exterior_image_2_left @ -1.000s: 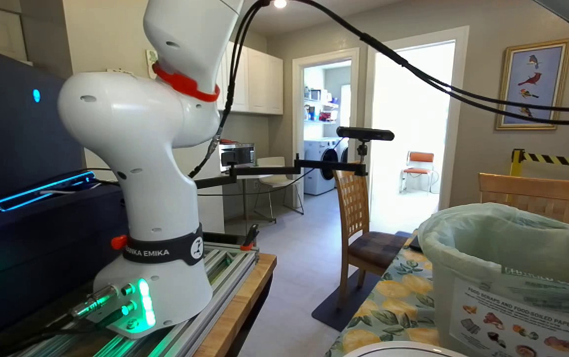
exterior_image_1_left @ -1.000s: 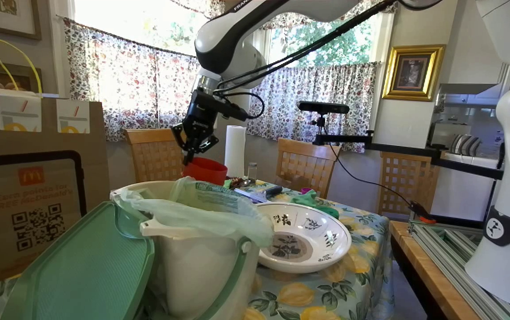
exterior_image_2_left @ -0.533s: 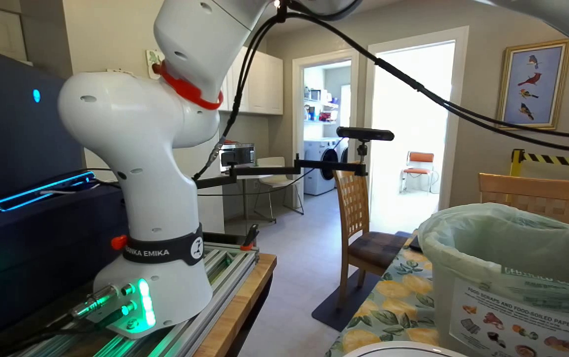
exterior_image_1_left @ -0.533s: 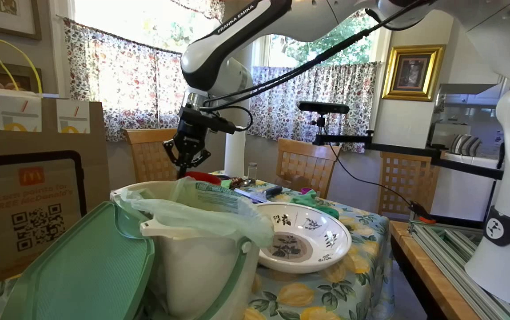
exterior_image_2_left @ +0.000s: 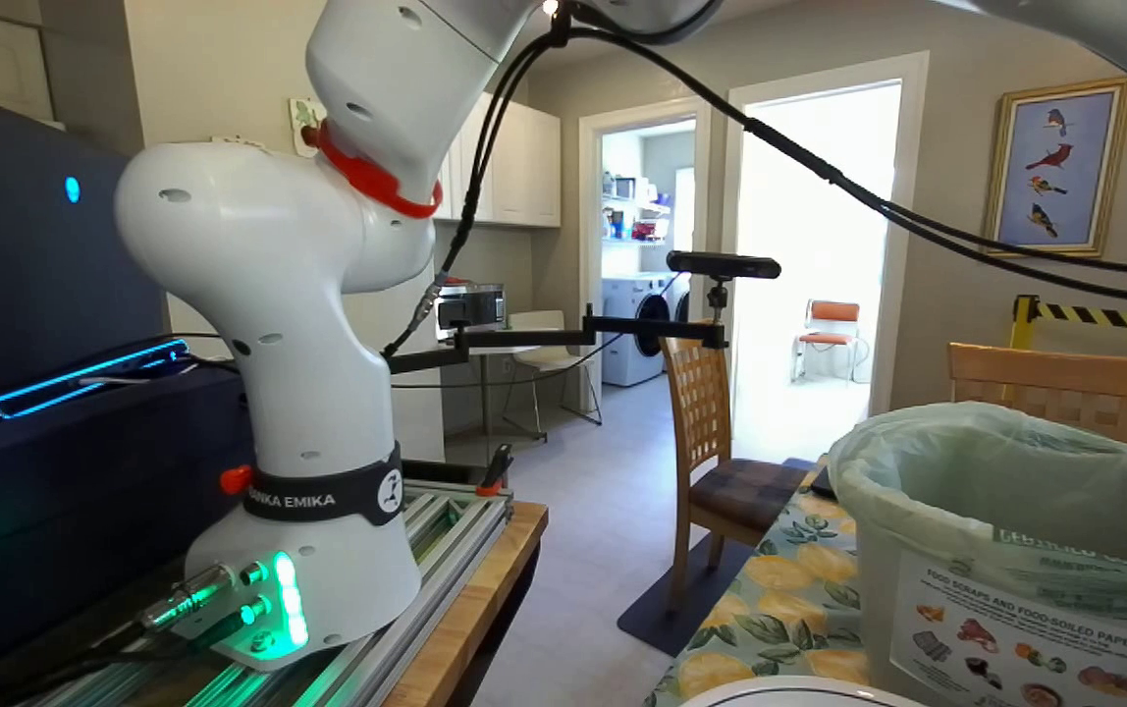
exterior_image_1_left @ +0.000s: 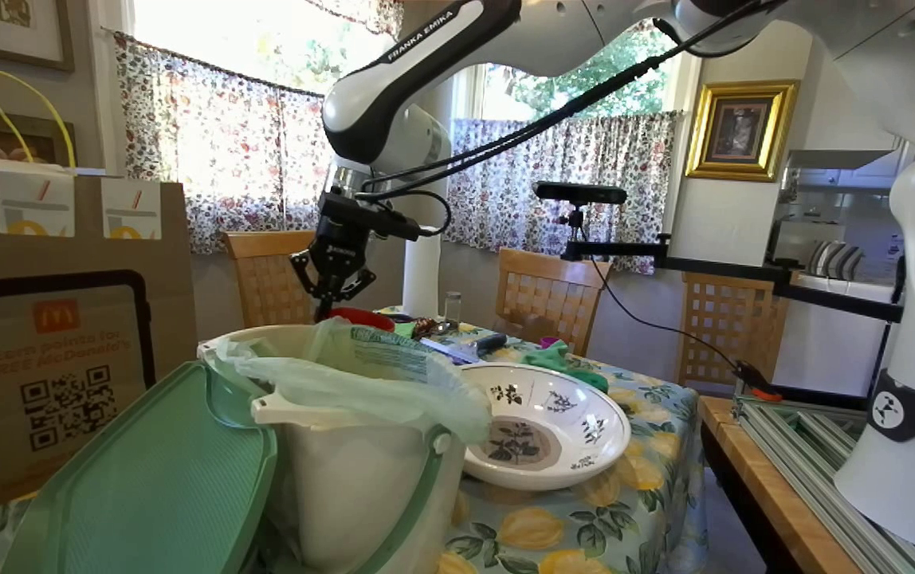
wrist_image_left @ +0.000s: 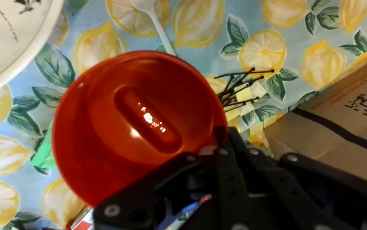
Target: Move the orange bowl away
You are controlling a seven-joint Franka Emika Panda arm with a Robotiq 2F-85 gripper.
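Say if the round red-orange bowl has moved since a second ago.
Yes, down: in an exterior view the bowl shows lower behind the white, green-lined plastic tub.

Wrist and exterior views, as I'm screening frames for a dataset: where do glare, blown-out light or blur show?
Wrist view: bright glints inside the orange bowl, jaws dark and seemingly soft; in an exterior view: window at picture left largely washed out; in an exterior view: doorway nearly pure white, green glow on the robot's base.
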